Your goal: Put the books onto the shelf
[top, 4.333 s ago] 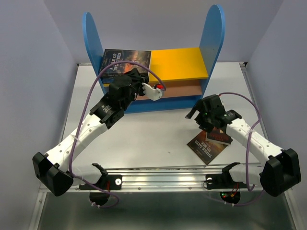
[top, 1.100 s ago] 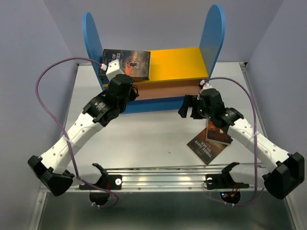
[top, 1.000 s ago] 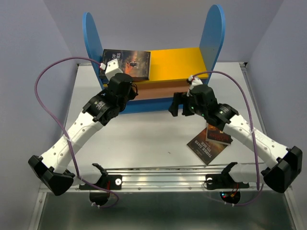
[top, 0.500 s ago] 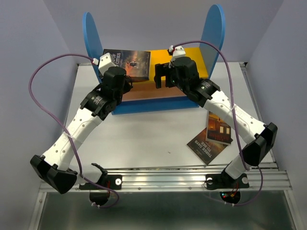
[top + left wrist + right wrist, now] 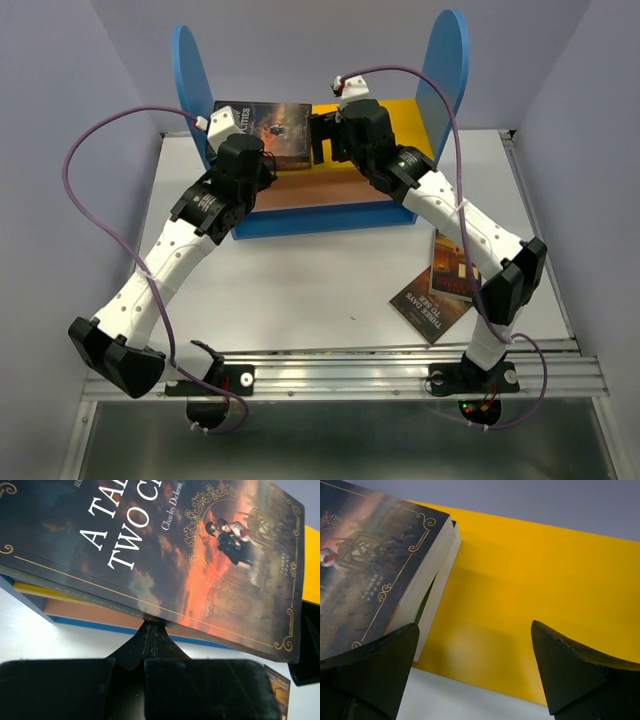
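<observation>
On the shelf's [image 5: 447,70] yellow board [image 5: 412,118], L half, lies a stack of books [image 5: 265,125], flat, covers up. The top book [image 5: 165,555] reads "A Tale of Two Cities"; a thinner book [image 5: 437,587] under it shows at its R edge in the R wrist view. L gripper [image 5: 152,630] sits at the shelf's front L, fingers pressed together w/ nothing between them, tips touching the top book's front lower edge. R gripper [image 5: 474,627] hangs over the board's middle, jaws wide apart & empty: one finger [image 5: 375,665] just beside the stack's R edge, the other over bare yellow. Two more books lie overlapping on the table [image 5: 300,280], front-R of the shelf: "Three Days to See" [image 5: 432,305] and a red-brown one [image 5: 458,265] nearer the shelf.
</observation>
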### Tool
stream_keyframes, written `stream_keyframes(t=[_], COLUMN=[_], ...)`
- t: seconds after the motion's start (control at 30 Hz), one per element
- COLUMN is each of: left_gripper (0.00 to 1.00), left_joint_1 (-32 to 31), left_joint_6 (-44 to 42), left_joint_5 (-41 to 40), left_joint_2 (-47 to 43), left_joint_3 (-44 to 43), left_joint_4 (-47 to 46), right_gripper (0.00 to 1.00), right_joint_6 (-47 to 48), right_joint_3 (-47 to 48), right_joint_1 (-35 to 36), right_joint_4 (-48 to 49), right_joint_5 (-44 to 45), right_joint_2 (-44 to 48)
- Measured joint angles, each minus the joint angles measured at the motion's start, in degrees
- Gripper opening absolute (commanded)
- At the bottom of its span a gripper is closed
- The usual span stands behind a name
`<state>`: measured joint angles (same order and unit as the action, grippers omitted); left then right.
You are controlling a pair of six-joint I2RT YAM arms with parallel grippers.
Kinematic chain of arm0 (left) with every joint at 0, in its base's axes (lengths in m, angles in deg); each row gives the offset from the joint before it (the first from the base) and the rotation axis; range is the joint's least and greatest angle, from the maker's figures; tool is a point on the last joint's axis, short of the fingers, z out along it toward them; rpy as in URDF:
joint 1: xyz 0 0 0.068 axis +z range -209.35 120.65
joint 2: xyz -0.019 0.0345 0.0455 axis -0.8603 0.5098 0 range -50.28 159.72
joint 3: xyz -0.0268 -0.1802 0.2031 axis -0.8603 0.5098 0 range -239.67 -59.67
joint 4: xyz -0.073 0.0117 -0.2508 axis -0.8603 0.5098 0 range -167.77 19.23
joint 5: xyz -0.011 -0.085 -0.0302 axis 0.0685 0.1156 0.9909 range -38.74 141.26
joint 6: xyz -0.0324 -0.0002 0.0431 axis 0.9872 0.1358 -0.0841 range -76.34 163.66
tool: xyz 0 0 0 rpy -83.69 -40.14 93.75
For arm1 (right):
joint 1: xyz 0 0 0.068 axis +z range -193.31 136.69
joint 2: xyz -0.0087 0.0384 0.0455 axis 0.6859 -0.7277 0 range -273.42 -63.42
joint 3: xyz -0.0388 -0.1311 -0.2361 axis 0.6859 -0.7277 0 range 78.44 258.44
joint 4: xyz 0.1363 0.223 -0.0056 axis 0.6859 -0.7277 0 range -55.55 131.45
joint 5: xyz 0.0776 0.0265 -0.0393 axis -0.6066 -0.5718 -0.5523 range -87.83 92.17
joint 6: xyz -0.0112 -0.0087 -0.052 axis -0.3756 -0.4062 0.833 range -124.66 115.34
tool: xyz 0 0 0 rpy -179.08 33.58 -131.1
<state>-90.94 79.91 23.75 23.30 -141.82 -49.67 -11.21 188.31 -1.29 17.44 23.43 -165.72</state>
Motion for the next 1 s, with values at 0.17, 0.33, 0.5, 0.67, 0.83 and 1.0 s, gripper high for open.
stream_keyframes(t=[0.17,0.33,0.5,0.67,0.83,1.0], left_gripper=[0.0,0.0,0.0,0.0,0.0,0.0], left_joint_1=[1.1,2.6,3.5,3.7,4.2,4.3], left_joint_6=[-1.1,-1.9,-2.4,-2.7,-2.8,-2.8], left_joint_5=[-0.1,-0.2,-0.2,-0.3,-0.2,-0.2], left_joint_2=[0.6,0.6,0.6,0.6,0.6,0.5], left_joint_3=[-2.2,-2.4,-2.4,-2.4,-2.4,-2.4], left_joint_4=[-0.1,-0.2,-0.4,-0.4,-0.4,-0.5], right_gripper=[1.0,1.0,1.0,1.0,1.0,1.0], right_joint_6=[0.8,1.0,1.2,1.4,2.1,2.8], right_joint_3=[3.3,4.5,5.7,5.8,6.6,7.5], right_joint_1=[-0.1,-0.1,-0.2,-0.4,-0.5,-0.5], right_joint_4=[0.0,-0.1,-0.1,-0.2,-0.3,-0.5], right_joint_5=[-0.4,-0.7,-0.9,-1.5,-1.6,-1.6], right_joint_2=[-2.5,-3.4,-4.1,-4.3,-4.9,-5.5])
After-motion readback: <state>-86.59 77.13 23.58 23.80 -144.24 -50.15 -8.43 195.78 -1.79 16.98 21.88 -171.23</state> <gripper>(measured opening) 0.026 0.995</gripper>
